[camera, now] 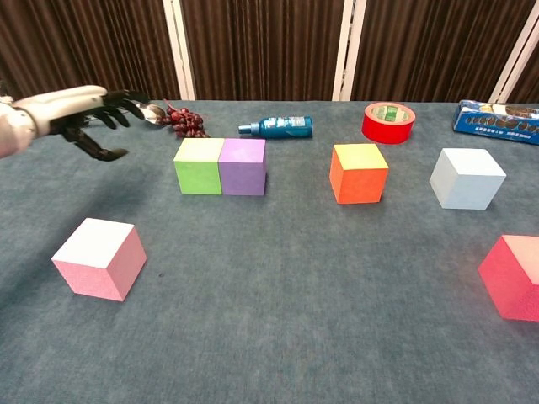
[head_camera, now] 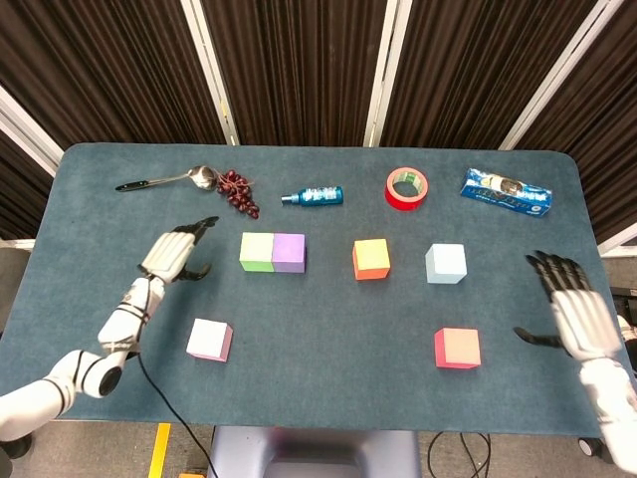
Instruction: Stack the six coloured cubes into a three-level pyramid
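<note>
Green cube abuts purple cube, apparently starting the pyramid's base row; left robot hand and right robot hand hover spread, holding nothing.

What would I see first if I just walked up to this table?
Bright cubes on a dark blue table: a green cube touching a purple cube in the middle, with an orange cube to their right. At the back lies a red tape roll. The left hand hangs open beside the green cube.
</note>
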### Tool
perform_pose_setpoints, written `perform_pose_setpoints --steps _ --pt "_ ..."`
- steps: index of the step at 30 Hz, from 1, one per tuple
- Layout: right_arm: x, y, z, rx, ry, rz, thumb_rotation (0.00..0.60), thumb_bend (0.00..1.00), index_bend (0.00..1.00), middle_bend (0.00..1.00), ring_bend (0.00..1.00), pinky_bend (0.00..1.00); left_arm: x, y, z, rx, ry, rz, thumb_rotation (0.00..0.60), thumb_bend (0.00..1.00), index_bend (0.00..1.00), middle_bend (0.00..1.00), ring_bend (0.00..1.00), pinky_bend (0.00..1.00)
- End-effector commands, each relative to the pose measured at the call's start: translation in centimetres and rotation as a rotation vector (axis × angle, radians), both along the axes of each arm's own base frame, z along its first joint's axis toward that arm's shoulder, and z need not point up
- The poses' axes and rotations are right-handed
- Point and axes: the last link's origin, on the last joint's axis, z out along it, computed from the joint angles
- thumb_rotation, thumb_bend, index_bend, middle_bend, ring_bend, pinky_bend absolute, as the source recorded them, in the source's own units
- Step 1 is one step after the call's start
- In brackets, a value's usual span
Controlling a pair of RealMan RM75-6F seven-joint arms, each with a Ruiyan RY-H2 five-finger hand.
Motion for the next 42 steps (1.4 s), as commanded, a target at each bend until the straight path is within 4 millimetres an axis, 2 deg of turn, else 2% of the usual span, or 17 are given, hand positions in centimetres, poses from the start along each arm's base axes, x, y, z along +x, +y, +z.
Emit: perform_pose_setpoints --steps 1,4,9,16,23,34,39,42 --pt "3.5 -5.3 -1.9 0.118 -0.031 0.079 0.6 0.09 0.23 0.18 0.07 0.21 -1.9 -2.7 2.6 0.069 0.032 0.015 0.6 0.39 0.09 0.13 0.19 0.21" --pt "5.2 -8.3 -3.9 0.183 -0.031 0.089 0.6 0.14 0.28 0.18 0.07 0.22 -2.7 -4.2 3.3 0.074 0.064 0.009 0.6 0.39 0.1 0.14 0.2 0.2" --pt "7.8 -12.2 -7.6 0.281 -0.019 0.082 0.6 0.15 0.3 0.18 0.07 0.22 -3.6 -6.0 4.1 0.055 0.081 0.017 0.6 0.39 0.11 0.14 0.2 0.19" --pt "10.3 -16.3 -12.0 0.329 0.022 0.06 0.6 0.15 0.3 0.18 0.07 0.22 -4.0 -7.1 4.9 0.058 0.065 0.007 0.6 0.39 0.12 0.14 0.2 0.18" --pt "11.6 -18.1 -14.9 0.382 0.055 0.022 0.6 0.15 0.28 0.18 0.07 0.22 -3.9 -7.4 4.7 0.033 0.047 0.001 0.6 0.39 0.12 0.13 0.2 0.18" --pt "12.3 -20.0 -17.1 0.407 0.094 -0.023 0.6 0.26 0.29 0.18 0.07 0.22 -3.6 -7.5 4.1 0.001 0.022 0.0 0.6 0.39 0.12 0.12 0.2 0.17" --pt "12.3 -20.6 -17.7 0.415 0.099 -0.045 0.6 0.34 0.43 0.18 0.07 0.22 -3.7 -7.8 4.1 -0.002 0.011 0.002 0.6 0.39 0.12 0.11 0.19 0.17" --pt "12.8 -20.7 -17.6 0.406 0.068 -0.046 0.6 0.34 0.49 0.18 0.07 0.22 -3.9 -8.0 4.3 0.004 0.007 0.006 0.6 0.39 0.12 0.11 0.19 0.17"
